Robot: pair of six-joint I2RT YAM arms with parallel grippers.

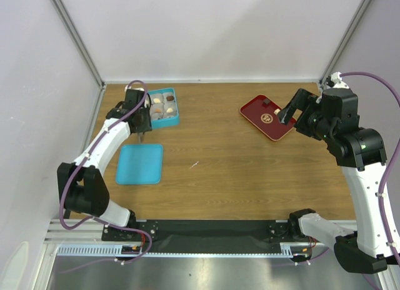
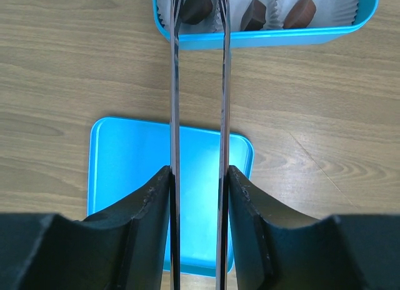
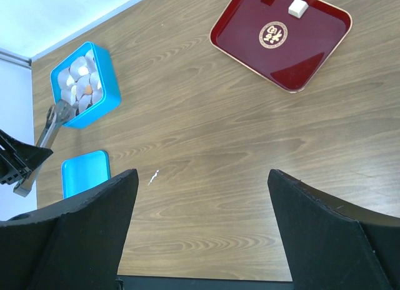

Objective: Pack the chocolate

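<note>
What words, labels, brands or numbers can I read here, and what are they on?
No readable text anywhere.
On the red tray, a round gold emblem: too small to read any lettering.
On the blue box and blue lid: no writing visible.

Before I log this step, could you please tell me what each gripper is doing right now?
Left gripper: closed on the tongs.
Right gripper: open, empty.
</note>
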